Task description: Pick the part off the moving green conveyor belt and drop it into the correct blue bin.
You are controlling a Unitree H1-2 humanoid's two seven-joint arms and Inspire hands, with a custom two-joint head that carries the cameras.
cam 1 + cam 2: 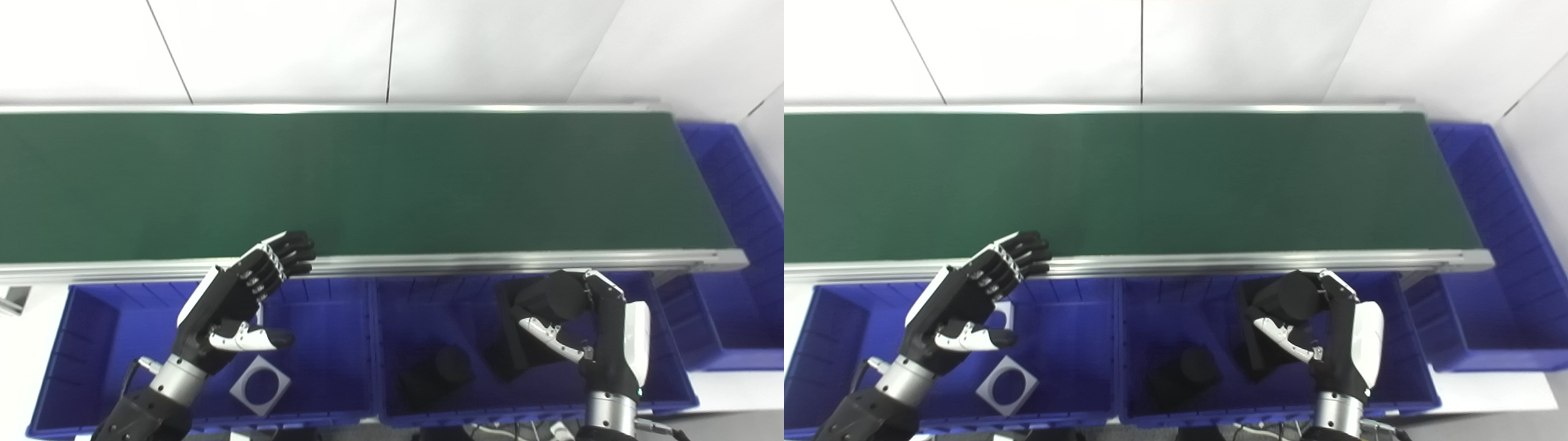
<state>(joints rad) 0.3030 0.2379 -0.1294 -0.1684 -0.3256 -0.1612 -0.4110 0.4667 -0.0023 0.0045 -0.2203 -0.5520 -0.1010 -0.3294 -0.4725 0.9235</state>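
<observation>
- Nearest the camera, the left robot hand (236, 300) hangs over the left blue bin (73, 367), fingers held straight and together and holding nothing; its fingertips (300, 248) reach the near rail of the conveyor
- Below that robot hand, a flat grey square plate with a round hole (260, 386) lies on the floor of the left blue bin
- Next to it, sharing a wall, the middle blue bin (429, 306) holds a black part with a round boss (438, 370) resting on its floor
- Over the right half of that bin, the right robot hand (1335, 337) is clamped on a black part (1274, 318), a flat dark plate with a cylinder on it, gripped tilted above the bin floor
- Behind both bins, the green conveyor belt (392, 184) runs across the whole view, with silver rails along both edges
- At the far right, a third blue bin (735, 184) sits at the end of the belt
</observation>
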